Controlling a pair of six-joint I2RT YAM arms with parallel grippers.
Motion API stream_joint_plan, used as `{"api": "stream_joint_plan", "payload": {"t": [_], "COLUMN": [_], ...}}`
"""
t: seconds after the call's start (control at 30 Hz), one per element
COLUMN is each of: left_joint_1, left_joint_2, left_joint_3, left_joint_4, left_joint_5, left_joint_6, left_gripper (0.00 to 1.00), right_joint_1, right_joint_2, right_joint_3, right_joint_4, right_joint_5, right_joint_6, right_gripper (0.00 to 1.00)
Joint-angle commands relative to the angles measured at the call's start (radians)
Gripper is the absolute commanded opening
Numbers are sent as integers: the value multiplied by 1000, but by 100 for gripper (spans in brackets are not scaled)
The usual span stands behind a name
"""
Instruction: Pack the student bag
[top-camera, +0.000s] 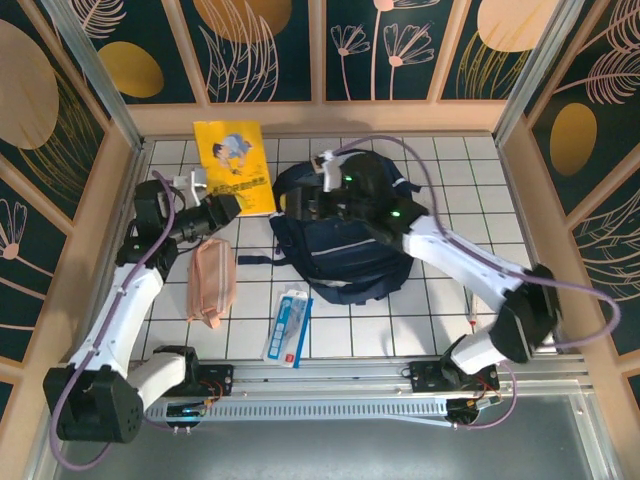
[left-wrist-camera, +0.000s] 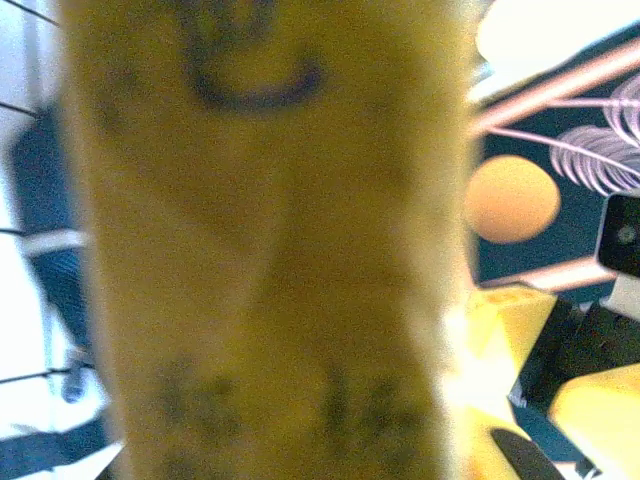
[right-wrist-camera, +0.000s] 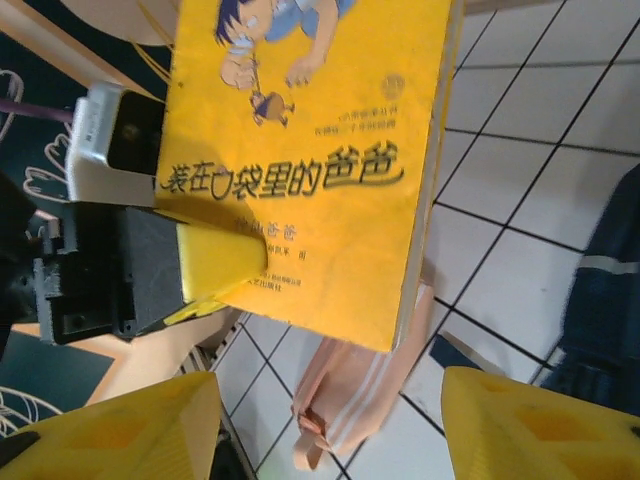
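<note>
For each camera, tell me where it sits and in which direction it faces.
Top external: above and behind the bases, looking down on the table; left arm and right arm show, the left gripper shut on the yellow book.
Left wrist: on the left arm, facing that book's blurred cover; the student bag at left.
Right wrist: on the right arm, facing the book and the pink pouch; the right gripper, open, at bottom.
Shared: all views see the book.

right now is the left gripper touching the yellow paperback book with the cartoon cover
Touching. In the right wrist view a yellow finger of the left gripper lies pressed flat on the cover of the yellow paperback book.
</note>
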Motion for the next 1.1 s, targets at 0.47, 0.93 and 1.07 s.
{"api": "stream_joint_plan", "payload": {"t": [0.47,0.93,1.07], "left_joint_1": [-560,-664,-668], "left_joint_2": [240,291,285], "left_joint_3": [175,141,113], "left_joint_4": [531,803,804], "left_joint_5": [-87,-150,-172], "left_joint_6": [-262,-518,-527], "left_gripper": [0,0,0], "right_joint_1": [-401,-469,-469], "right_joint_2": [-361,-498,-503], "right_joint_3": [-206,-425,-451], "right_joint_4": [-92,450,578], "right_joint_5": [-389,-573,-550], "right_joint_6": [161,569,681], "right_gripper": [81,65,44]}}
